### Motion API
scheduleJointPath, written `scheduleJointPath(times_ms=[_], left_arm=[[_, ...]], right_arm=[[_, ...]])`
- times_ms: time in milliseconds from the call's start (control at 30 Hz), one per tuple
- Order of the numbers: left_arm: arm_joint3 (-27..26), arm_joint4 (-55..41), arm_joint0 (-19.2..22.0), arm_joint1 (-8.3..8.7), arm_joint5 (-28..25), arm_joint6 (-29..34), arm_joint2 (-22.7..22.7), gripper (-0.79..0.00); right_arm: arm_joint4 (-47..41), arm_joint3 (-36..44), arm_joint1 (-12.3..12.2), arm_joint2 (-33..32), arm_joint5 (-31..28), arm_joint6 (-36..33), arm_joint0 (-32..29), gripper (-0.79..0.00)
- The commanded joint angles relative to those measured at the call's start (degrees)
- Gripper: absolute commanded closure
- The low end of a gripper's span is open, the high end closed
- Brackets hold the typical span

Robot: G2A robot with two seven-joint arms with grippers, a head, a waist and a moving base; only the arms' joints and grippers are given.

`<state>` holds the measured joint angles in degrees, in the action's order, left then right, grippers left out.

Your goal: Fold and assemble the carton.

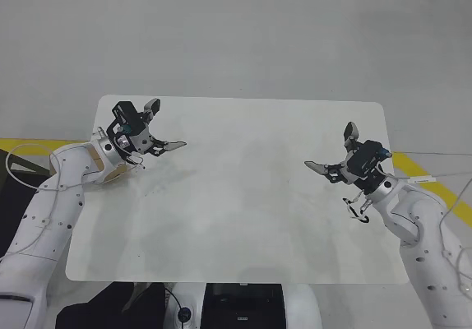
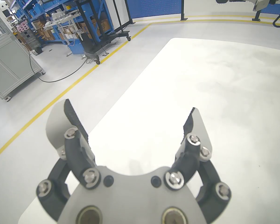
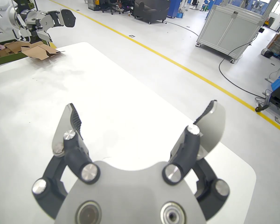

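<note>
Where the white table (image 1: 236, 238) reaches its left edge in the top view, the carton (image 1: 122, 172) lies as a piece of brown cardboard, partly hidden under the left arm's wrist. From the right wrist view it rests on the table's far edge, partly opened, with its flaps lifted. More cardboard pieces (image 3: 11, 47) lie just beyond that edge, off the table.

The left gripper (image 1: 164, 126) hangs in the upper left of the top frame, just above the carton and apart from it. It is spread wide and holds nothing.

The right gripper (image 1: 332, 148) is at the right of the same frame, well apart from the carton. It is also spread wide and empty, with bare tabletop showing between its fingers (image 3: 72, 117).
</note>
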<state>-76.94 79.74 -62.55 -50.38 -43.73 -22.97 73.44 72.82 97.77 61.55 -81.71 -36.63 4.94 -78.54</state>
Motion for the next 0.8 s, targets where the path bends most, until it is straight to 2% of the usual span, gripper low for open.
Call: scheduleJointPath(times_ms=[0, 167, 267, 300, 433, 600, 700, 767], left_arm=[[0.0, 0.0, 0.0, 0.00, 0.0, 0.0, 0.0, -0.784], [0.0, 0.0, 0.0, 0.00, 0.0, 0.0, 0.0, -0.785], [-0.3, 2.0, -0.2, -0.07, 5.2, 2.3, 0.5, -0.785], [0.0, 0.6, -0.4, -0.17, 5.2, 2.3, 0.6, -0.785], [1.8, -3.0, 0.0, -0.16, 4.0, 3.3, 2.2, -0.785], [5.5, -12.9, 0.2, -0.10, -0.4, 4.6, 5.1, -0.785], [8.7, -19.4, 0.8, 0.00, -3.1, 7.3, 6.9, -0.785], [9.8, -20.5, 1.3, 0.23, -3.4, 9.5, 8.1, -0.785]], right_arm=[[0.0, 0.0, 0.0, 0.0, 0.0, 0.0, 0.0, -0.785], [0.0, 0.0, 0.0, 0.0, 0.0, 0.0, 0.0, -0.784], [0.0, 0.0, 0.0, 0.0, 0.0, 0.0, 0.0, -0.785], [0.0, 0.0, 0.0, 0.0, 0.0, 0.0, 0.0, -0.785], [0.0, 0.0, 0.0, 0.0, 0.0, 0.0, 0.0, -0.785], [0.0, 0.0, 0.0, 0.0, 0.0, 0.0, 0.0, -0.785], [0.0, 0.0, 0.0, 0.0, 0.0, 0.0, 0.0, -0.785], [0.0, 0.0, 0.0, 0.0, 0.0, 0.0, 0.0, -0.785]])
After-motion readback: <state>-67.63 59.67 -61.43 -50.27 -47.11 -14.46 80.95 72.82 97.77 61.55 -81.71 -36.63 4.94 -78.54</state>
